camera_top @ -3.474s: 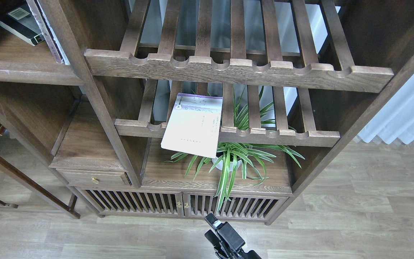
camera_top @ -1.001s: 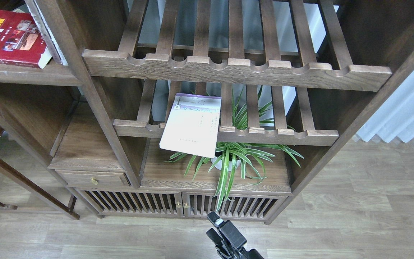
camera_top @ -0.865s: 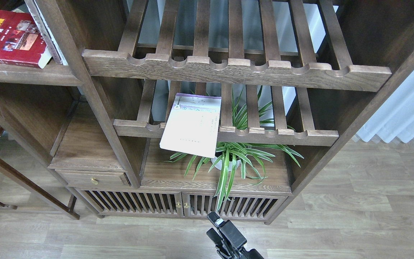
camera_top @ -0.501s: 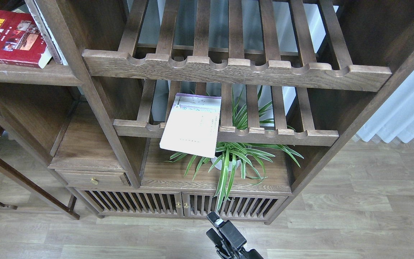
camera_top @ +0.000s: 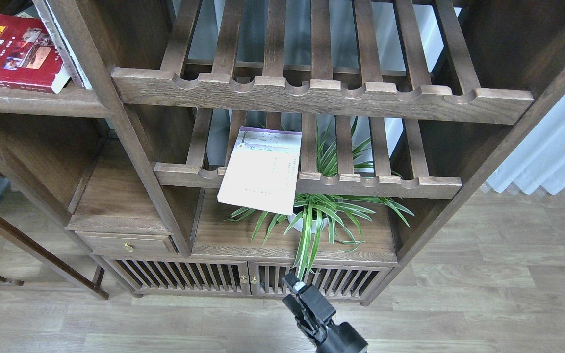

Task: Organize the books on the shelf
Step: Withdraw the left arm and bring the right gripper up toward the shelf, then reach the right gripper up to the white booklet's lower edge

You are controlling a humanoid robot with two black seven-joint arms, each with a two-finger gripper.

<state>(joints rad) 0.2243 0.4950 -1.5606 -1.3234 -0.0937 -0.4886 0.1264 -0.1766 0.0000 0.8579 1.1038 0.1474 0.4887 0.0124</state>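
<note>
A: Where's the white-lavender book?
B: Frame centre, overhanging the lower slatted rack.
A: Right gripper?
B: Bottom centre, empty; fingers too dark to tell. Approach the overhanging edge, clear of the plant.

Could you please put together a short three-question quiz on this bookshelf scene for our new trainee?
1. True or false: the white-lavender book lies flat on the solid shelf.
2. Which thing stands directly below the lower slatted rack? A) a lamp B) a potted plant C) a box
3. Fill in: the red book lies on the shelf at the upper ____ of the view.

Key
1. False: it rests on the lower slatted rack, with its near end sticking out past the scalloped rail.
2. B
3. left
</note>
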